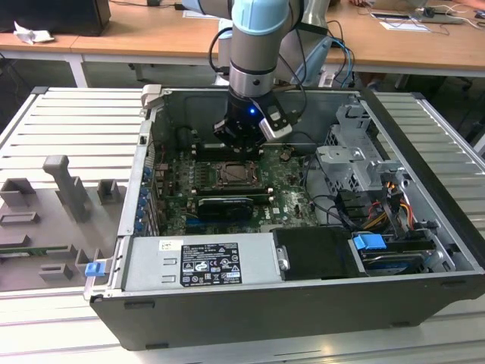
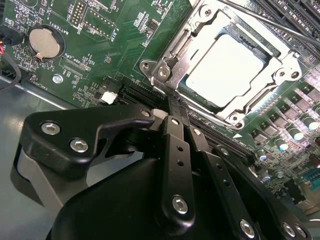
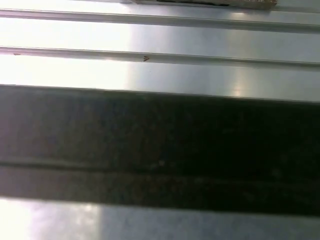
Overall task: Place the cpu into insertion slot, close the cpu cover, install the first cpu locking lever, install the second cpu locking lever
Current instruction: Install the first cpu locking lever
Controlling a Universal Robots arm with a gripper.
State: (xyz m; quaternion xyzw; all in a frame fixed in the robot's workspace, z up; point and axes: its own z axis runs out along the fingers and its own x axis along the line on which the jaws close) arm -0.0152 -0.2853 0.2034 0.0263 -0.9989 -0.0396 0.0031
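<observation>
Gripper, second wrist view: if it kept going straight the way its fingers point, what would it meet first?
Most likely the corner of the cpu cover, lying down over the cpu. The gripper has its closed fingertips right at that corner's metal edge; actual contact is unclear, since depth is hard to judge.

black gripper [image 2: 172, 107], silver screws; pale-blue arm [image 1: 258, 23]

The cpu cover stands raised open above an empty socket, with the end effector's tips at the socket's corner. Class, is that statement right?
Not quite. In the second wrist view the cpu cover lies closed, flat around the cpu, which sits in the socket; the socket is not empty. The end effector does have its tips at the socket's corner.
</observation>
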